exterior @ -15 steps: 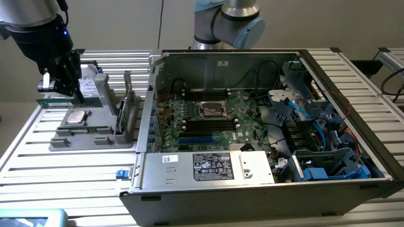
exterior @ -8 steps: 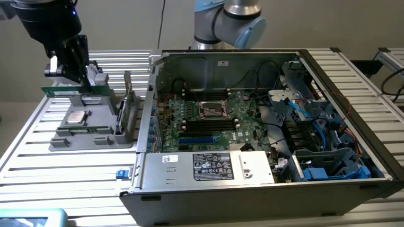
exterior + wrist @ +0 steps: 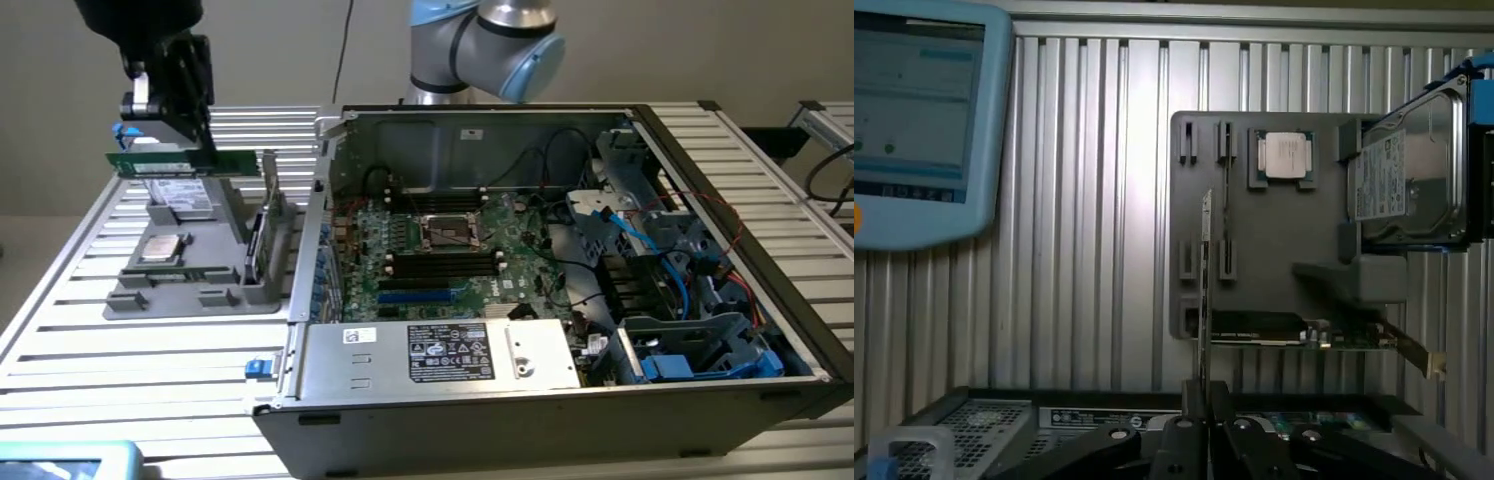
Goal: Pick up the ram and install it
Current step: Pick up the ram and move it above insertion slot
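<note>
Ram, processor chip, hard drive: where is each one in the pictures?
ram (image 3: 187, 164), exterior view, middle of the green board.
processor chip (image 3: 1285, 156), wrist view, centre of its silver top.
hard drive (image 3: 1412, 168), wrist view, its shiny metal face.

Nothing printed here can actually be read. The power supply (image 3: 334, 365), at the near side of the open computer case (image 3: 747, 400), carries a black label (image 3: 451, 353) with white print and small certification marks, all too fine to make out. A small white sticker (image 3: 358, 336) sits just to the exterior view's left of it. A far-wall sticker (image 3: 470, 133) is equally illegible. The hard drive (image 3: 1424, 130) bears a white printed label (image 3: 1379, 175), and the screen (image 3: 919, 100) shows lines of text, both unreadable. The ram (image 3: 227, 162) shows a pale patch, nothing legible.
</note>
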Controlling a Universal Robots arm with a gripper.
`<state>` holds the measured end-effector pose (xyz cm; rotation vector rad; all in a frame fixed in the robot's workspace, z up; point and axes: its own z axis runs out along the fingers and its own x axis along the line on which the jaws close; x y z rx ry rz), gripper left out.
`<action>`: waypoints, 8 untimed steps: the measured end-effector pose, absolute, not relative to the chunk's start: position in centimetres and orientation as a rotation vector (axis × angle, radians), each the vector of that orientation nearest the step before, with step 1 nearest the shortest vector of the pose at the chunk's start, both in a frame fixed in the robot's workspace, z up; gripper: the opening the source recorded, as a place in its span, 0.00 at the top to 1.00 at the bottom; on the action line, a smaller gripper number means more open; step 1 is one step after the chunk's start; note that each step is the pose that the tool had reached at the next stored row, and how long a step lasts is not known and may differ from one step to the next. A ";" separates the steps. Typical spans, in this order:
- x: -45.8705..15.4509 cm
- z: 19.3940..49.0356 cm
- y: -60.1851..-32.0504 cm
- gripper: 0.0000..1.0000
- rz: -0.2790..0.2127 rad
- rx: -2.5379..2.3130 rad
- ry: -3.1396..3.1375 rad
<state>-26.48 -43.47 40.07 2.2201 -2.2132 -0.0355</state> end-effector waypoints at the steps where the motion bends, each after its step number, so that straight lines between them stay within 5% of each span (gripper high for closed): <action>1: -26.0 40.3 -43.5 0.86 -0.036 2.220 -2.213; 8: -22.9 41.1 -43.5 0.86 -0.038 2.219 -2.212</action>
